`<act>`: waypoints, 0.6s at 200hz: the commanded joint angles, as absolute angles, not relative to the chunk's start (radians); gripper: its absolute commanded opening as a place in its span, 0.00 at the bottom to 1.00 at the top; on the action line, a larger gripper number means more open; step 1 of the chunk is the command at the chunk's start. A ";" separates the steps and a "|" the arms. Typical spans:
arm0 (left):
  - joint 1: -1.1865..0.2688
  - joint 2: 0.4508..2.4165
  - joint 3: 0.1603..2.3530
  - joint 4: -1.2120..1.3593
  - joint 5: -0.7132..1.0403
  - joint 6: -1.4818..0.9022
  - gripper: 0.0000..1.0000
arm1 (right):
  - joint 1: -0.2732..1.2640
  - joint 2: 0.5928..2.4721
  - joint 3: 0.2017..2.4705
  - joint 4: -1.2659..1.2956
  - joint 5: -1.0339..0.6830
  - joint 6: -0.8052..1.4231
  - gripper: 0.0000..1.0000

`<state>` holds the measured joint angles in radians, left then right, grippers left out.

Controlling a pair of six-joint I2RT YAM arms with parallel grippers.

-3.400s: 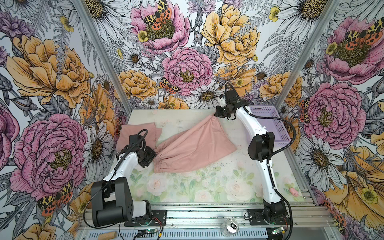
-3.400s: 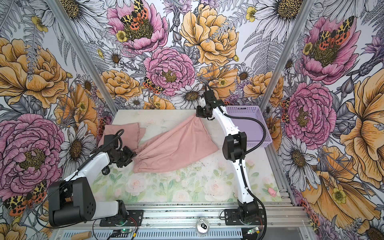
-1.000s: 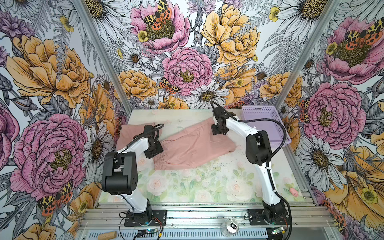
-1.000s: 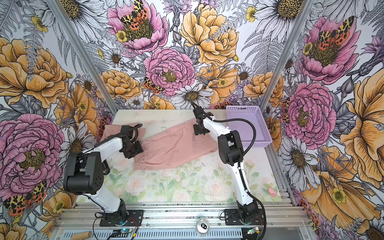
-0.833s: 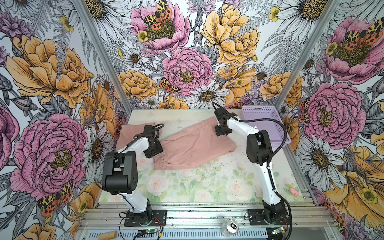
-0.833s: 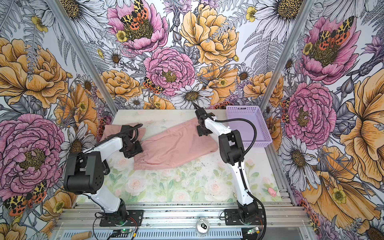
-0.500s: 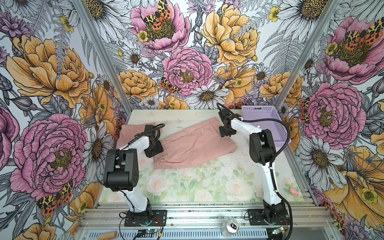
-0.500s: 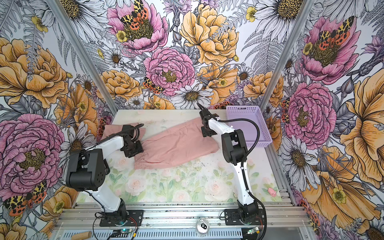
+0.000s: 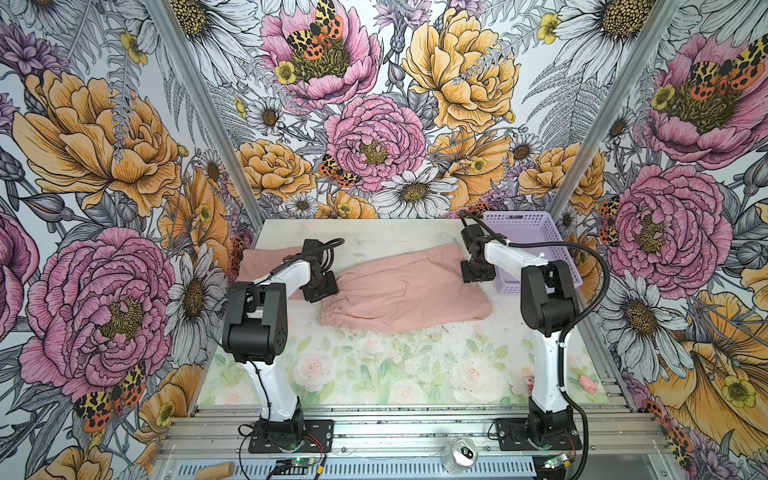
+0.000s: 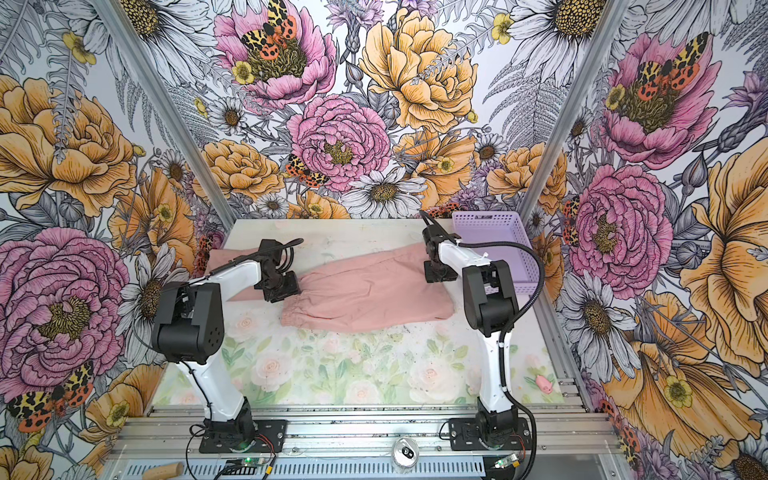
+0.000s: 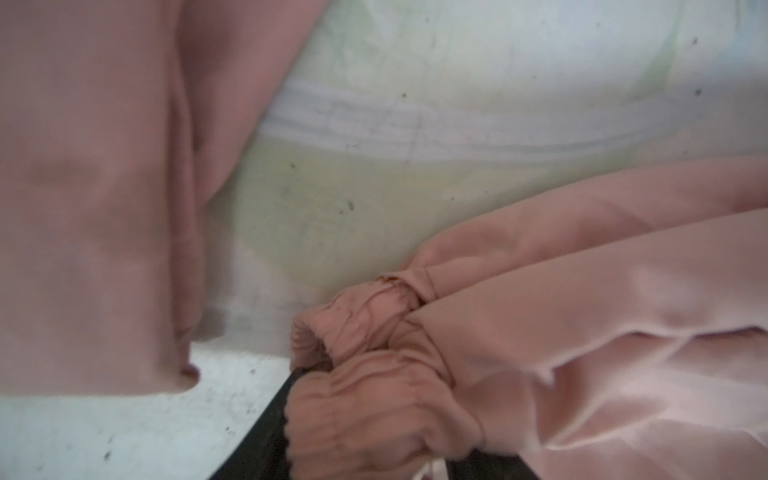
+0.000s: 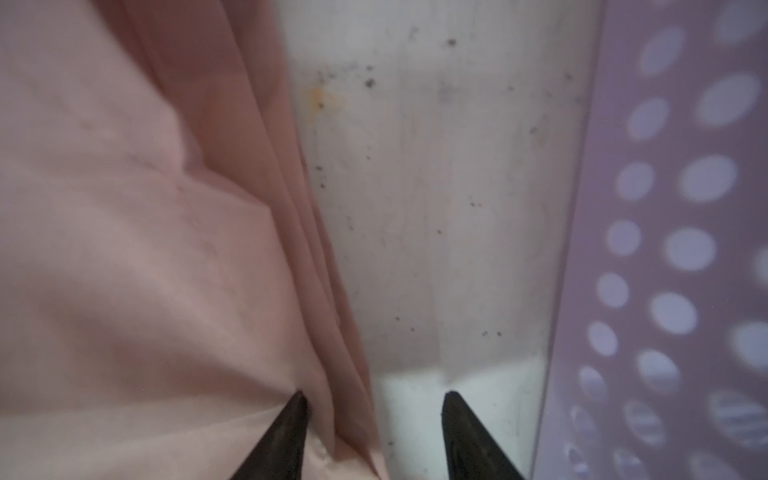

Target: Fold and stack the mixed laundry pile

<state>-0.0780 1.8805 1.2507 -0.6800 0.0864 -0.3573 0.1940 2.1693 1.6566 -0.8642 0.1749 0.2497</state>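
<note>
Dusty-pink shorts (image 9: 403,291) (image 10: 365,291) lie flat across the middle of the table, gathered waistband (image 11: 365,399) to the left. My left gripper (image 9: 322,286) (image 10: 282,286) (image 11: 374,436) sits at that waistband with its jaws apart, and the bunched elastic fills the gap over one black finger (image 11: 266,424). My right gripper (image 9: 478,272) (image 10: 438,274) (image 12: 374,399) is open at the shorts' far right edge. One fingertip (image 12: 297,403) rests on the fabric, the other (image 12: 453,401) over bare table. A folded dusty-pink garment (image 9: 266,266) (image 11: 91,187) lies at the back left.
A lavender perforated basket (image 9: 528,232) (image 12: 665,249) stands at the back right, close beside my right gripper. A can (image 9: 463,455) and a wooden peg (image 9: 214,471) lie on the front rail. A small pink object (image 9: 588,382) is at the front right.
The shorts, earlier raised at the back by my right gripper, now lie flat. Over the last second that gripper slid right along their far edge toward the basket. My left arm also moved right, shifting the waistband end with it.
</note>
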 commanded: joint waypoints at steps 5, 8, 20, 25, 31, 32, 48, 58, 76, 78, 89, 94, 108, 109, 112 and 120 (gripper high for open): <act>-0.066 1.862 1.296 -0.699 0.116 -0.336 0.61 | 0.172 2.135 1.630 -0.932 0.237 0.264 0.54; -0.064 1.855 1.298 -0.703 0.118 -0.336 0.63 | 0.171 2.130 1.635 -0.930 0.234 0.264 0.55; -0.053 1.830 1.313 -0.717 0.119 -0.327 0.71 | 0.172 2.109 1.649 -0.931 0.222 0.261 0.56; -0.047 1.789 1.316 -0.721 0.117 -0.324 0.73 | 0.172 2.102 1.654 -0.932 0.218 0.261 0.56; -0.041 1.768 1.316 -0.724 0.114 -0.320 0.78 | 0.171 2.093 1.663 -0.936 0.210 0.258 0.56; -0.039 1.765 1.314 -0.724 0.114 -0.319 0.79 | 0.170 2.093 1.665 -0.936 0.209 0.259 0.56; -0.021 1.722 1.308 -0.738 0.110 -0.304 0.99 | 0.173 2.076 1.687 -0.947 0.192 0.259 0.57; -0.012 1.706 1.299 -0.741 0.120 -0.290 0.99 | 0.175 2.063 1.696 -0.952 0.179 0.260 0.57; 0.002 1.691 1.272 -0.740 0.160 -0.258 0.99 | 0.186 2.037 1.703 -0.957 0.165 0.262 0.57; 0.005 1.690 1.269 -0.741 0.167 -0.256 0.99 | 0.187 2.035 1.703 -0.958 0.161 0.263 0.57; 0.009 1.689 1.255 -0.741 0.199 -0.232 0.99 | 0.193 2.018 1.703 -0.963 0.156 0.265 0.57; 0.008 1.688 1.248 -0.743 0.208 -0.223 0.99 | 0.195 2.011 1.704 -0.965 0.152 0.266 0.58; 0.006 1.686 1.230 -0.744 0.242 -0.207 0.99 | 0.202 1.991 1.703 -0.972 0.144 0.268 0.58; 0.006 1.687 1.229 -0.744 0.245 -0.206 0.99 | 0.203 1.990 1.703 -0.972 0.143 0.268 0.58; 0.007 1.686 1.226 -0.744 0.250 -0.204 0.99 | 0.205 1.986 1.703 -0.974 0.141 0.270 0.58; 0.006 1.685 1.212 -0.744 0.266 -0.201 0.96 | 0.210 1.974 1.702 -0.975 0.127 0.270 0.58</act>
<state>0.0071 1.6859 1.2537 -0.7296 0.1780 -0.2527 0.1902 2.0430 1.6749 -0.9562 0.1600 0.2539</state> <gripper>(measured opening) 0.980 0.577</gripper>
